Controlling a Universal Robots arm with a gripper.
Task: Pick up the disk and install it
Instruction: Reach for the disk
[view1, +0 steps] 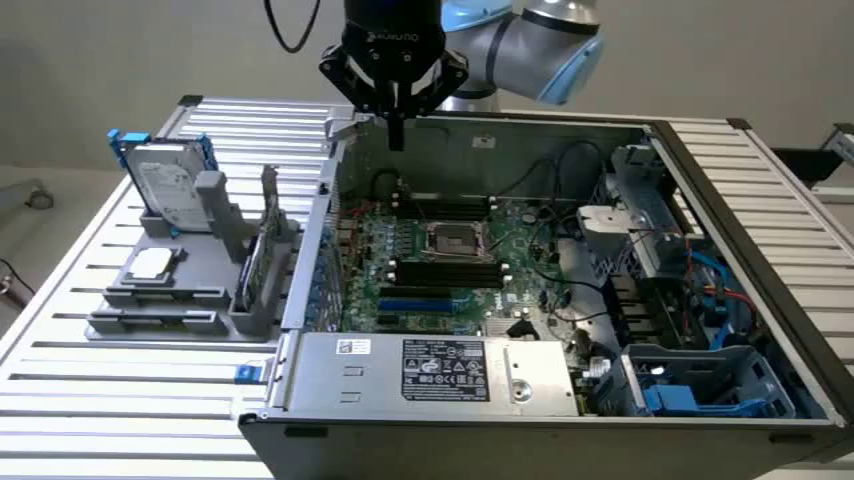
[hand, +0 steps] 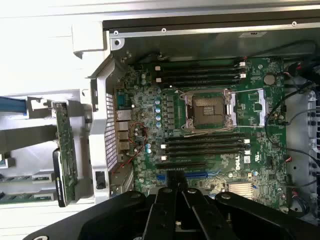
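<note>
Nearest, at the near edge of the open computer case (view1: 534, 135): a silver power box (view1: 447, 370) with a black-and-white label. Beyond it, flat on the case floor, the green circuit board (view1: 441, 250).

Off to the exterior view's left, well apart from the case, standing upright on edge in a grey holder (view1: 174, 320) on the slatted table (view1: 80, 420): the disk (view1: 167, 185), with its blue frame showing at the top. Likely dense for its bulk, stiff, smooth-faced and sensitive to knocks. Best taken by the framed edges near the free top end, not squeezed across the flat label face.

Hanging above the far left of the case, over the board: the claw (view1: 395, 135), fingers pressed together, gripping nothing, touching nothing, well apart from the disk.
</note>
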